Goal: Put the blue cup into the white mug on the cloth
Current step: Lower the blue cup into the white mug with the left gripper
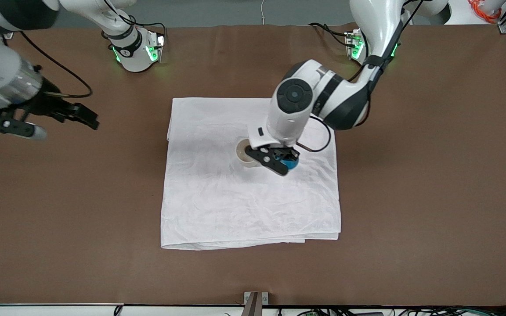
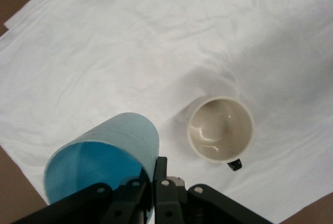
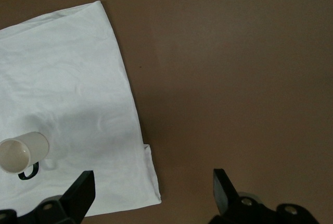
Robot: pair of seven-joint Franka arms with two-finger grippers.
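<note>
The left gripper (image 1: 284, 163) hangs over the cloth (image 1: 235, 206), its fingers (image 2: 160, 174) clenched on the rim of the blue cup (image 2: 106, 159), which is tilted in the air. The mug (image 2: 220, 128) stands upright on the cloth just beside the fingers, mouth up and empty, apart from the cup. The right gripper (image 1: 79, 115) waits with fingers (image 3: 222, 186) released over the bare table (image 1: 411, 197), toward the right arm's end.

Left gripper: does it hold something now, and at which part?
Yes. The left gripper holds the blue cup by its rim, tilted, in the air over the cloth beside the white mug. The right gripper holds nothing.
</note>
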